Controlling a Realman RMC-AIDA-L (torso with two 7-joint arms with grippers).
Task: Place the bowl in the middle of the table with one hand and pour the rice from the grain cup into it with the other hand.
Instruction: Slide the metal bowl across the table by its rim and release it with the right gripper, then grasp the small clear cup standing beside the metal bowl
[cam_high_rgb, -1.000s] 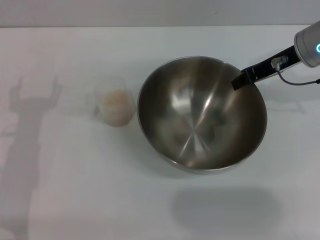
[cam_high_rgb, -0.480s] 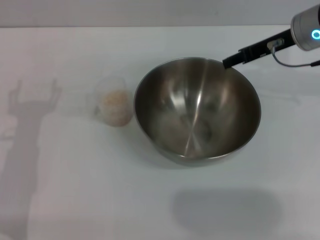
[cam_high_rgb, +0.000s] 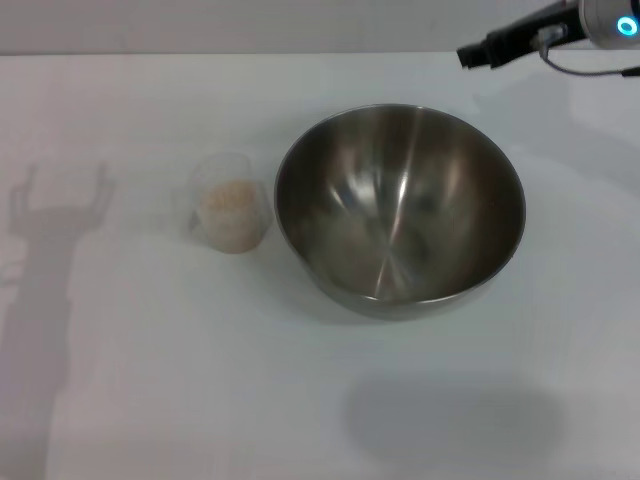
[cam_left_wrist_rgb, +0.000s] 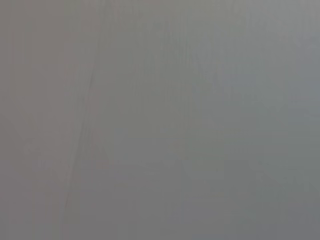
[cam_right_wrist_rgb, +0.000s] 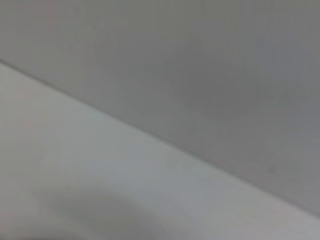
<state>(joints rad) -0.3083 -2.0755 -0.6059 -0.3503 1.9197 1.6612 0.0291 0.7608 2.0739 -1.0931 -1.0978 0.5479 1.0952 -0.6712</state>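
Your right gripper (cam_high_rgb: 470, 55) hangs beyond the bowl (cam_high_rgb: 400, 210), its jaws' state unreadable; the left gripper is out of view; rice (cam_high_rgb: 228, 203) fills the grain cup (cam_high_rgb: 231, 215).

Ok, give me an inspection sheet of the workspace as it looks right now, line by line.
Surface: white table, shadows on it at the left and near edge.
Job's things: bowl upright near the middle, nothing visible inside; grain cup upright beside it on the robot's left, apart from it, holding rice.
Clutter: nothing seen.
Grippers: right tool raised beyond the bowl's far right rim, clear of it, holding nothing; left tool not in view, only a shadow at the left.
Cables: a thin cable loops under the right wrist.
Surroundings: grey wall behind the table's far edge; both wrist views show only plain grey and white surface.
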